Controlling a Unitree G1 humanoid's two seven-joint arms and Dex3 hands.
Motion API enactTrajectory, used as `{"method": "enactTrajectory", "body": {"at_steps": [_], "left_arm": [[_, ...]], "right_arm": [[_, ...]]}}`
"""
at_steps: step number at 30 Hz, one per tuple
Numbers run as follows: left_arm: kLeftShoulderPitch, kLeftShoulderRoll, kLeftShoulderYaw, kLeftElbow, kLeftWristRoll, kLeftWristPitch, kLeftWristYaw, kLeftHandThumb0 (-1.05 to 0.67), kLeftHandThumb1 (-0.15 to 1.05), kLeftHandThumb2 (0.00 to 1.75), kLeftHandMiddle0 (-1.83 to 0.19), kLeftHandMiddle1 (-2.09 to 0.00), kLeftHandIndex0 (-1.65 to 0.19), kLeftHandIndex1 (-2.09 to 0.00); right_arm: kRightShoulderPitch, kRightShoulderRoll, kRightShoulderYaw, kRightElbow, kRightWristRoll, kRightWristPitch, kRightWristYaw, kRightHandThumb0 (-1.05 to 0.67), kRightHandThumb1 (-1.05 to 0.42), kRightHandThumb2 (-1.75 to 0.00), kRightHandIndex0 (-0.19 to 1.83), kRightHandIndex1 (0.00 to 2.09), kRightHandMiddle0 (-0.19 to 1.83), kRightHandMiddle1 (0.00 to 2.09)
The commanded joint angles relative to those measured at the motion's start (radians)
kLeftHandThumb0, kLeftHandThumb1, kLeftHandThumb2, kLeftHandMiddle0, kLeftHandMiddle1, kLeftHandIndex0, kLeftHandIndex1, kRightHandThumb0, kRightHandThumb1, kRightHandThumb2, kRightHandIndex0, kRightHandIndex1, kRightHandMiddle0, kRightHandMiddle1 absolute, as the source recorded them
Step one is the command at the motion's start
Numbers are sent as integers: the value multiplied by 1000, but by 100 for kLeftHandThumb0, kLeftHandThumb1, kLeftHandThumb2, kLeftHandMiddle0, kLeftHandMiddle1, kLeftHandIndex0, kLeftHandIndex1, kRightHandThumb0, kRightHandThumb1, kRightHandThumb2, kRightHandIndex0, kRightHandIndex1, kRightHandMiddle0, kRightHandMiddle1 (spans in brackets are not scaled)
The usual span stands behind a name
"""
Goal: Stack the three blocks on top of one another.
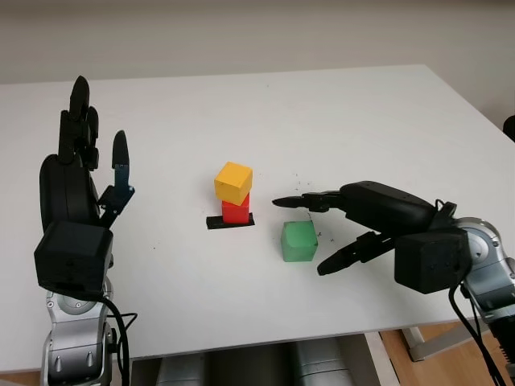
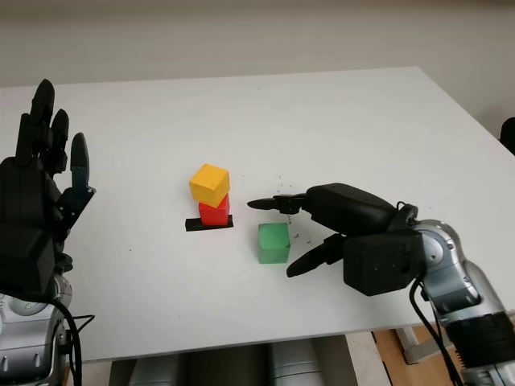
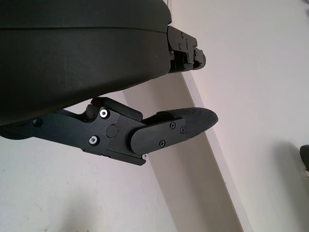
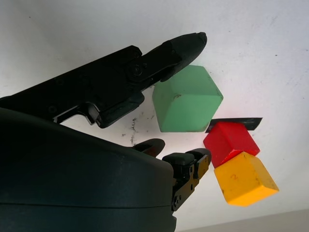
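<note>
White table (image 1: 338, 121), two blocks stacked, third waiting between right hand's (image 1: 315, 235) unclenched fingers.
Risks nudging the stack just past the fingertips: yellow (image 1: 233, 182) sits skewed on red (image 1: 236, 211), easily toppled. Green (image 1: 298, 241): matte cube, soft edges, flat on table, ungrasped. Left hand (image 1: 80, 173) raised, holding nothing.
</note>
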Motion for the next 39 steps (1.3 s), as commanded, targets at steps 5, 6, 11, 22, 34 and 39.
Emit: {"method": "enactTrajectory", "body": {"at_steps": [5,6,11,22,34,39], "left_arm": [[7,3,-14,-20,1,5,-8,-55,105,60,-14,-6,-7,-15],[7,3,-15,-19,0,3,-9,-55,105,60,-14,-6,-7,-15],[11,7,-22,-14,7,-7,-11,-56,105,59,-15,-6,-6,-15],[17,5,-33,-21,1,-4,-21,-53,105,58,-13,-5,-5,-15],[27,-1,-42,-35,18,19,-17,-52,105,58,-12,-5,-4,-15],[33,-2,-46,-40,22,23,-19,-50,105,58,-11,-5,-4,-15]], "right_arm": [[-25,13,14,58,-44,-78,-70,-63,-86,-5,40,47,27,43],[-27,14,15,68,-49,-91,-80,-63,-86,-5,33,63,18,63],[-37,11,26,113,-82,-166,-129,-62,-86,-5,20,105,9,96],[-32,-4,41,139,-158,-267,-197,-53,-87,-6,29,130,19,114],[-77,24,51,301,-180,-452,-337,-34,-94,-6,43,208,40,141],[-105,31,45,326,-143,-452,-330,-33,-94,-5,39,209,41,143]]}}
